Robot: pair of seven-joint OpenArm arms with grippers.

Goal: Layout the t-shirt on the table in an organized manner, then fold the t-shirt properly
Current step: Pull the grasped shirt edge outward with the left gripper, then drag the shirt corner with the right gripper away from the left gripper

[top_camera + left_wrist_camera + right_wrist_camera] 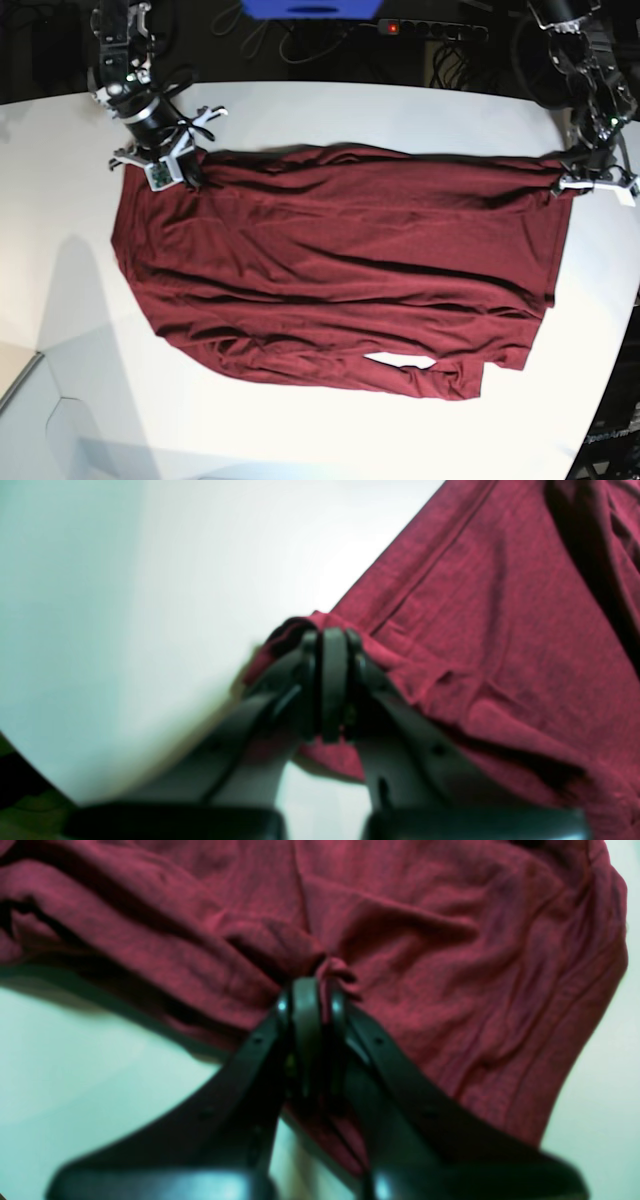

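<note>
The dark maroon t-shirt (340, 270) lies spread across the white table (300, 430), wrinkled, with its far edge pulled fairly straight between my two arms. On the right of the base view, my left gripper (560, 182) is shut on the shirt's far right corner; in the left wrist view that gripper (332, 635) pinches a bunched edge of the t-shirt (500, 645). At the far left of the base view, my right gripper (193, 178) is shut on the other far corner. The right wrist view shows its fingers (306, 1000) clamped on a tuck of the t-shirt (400, 940).
A blue thing shows at the top middle of the base view. The table's curved edge (30, 375) runs along the lower left, and its right edge (610, 400) is close to the shirt's right side.
</note>
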